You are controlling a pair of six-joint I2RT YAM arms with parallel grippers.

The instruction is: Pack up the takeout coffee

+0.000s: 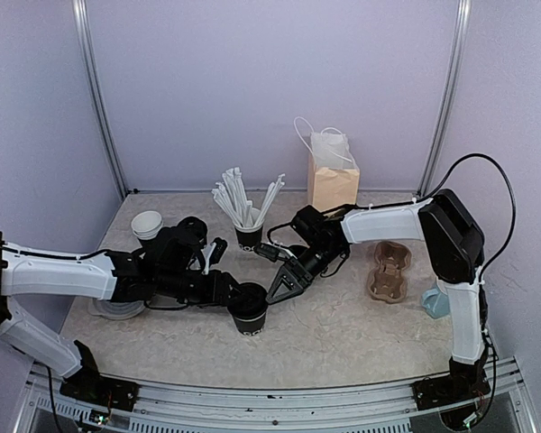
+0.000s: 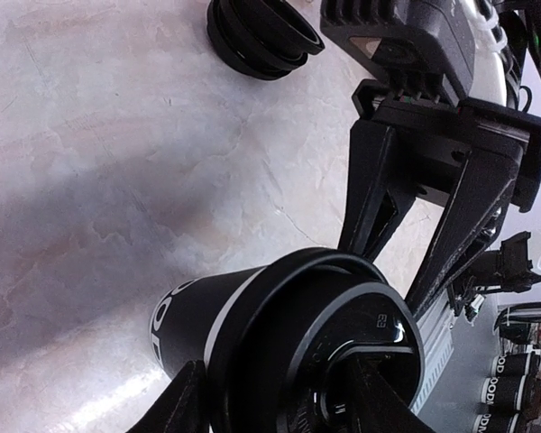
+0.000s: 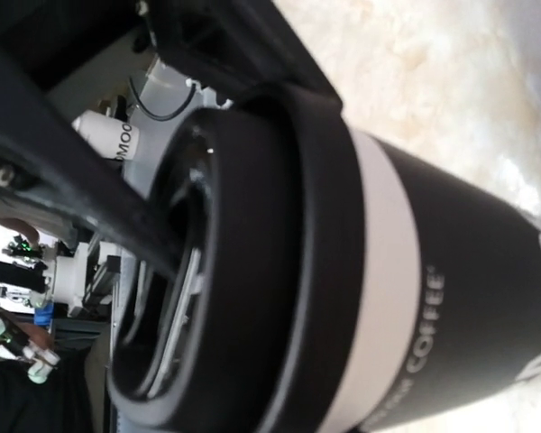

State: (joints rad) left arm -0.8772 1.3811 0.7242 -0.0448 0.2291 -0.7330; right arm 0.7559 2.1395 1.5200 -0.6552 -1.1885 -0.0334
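The cup [image 1: 250,311] is standing upright on the table [image 1: 352,329], lid [image 2: 343,334] on, near the front between the two arms. The left gripper [image 1: 234,293] is reaching in from its left, jaws lying either side of the lid. The right gripper [image 1: 275,293] is meeting the rim from the other side, jaws visibly apart. Whether either is clamping the cup, I cannot tell. Packing is looking barely begun: the cup is sitting well apart from the empty carrier [image 1: 389,271] and the bag [image 1: 332,185].
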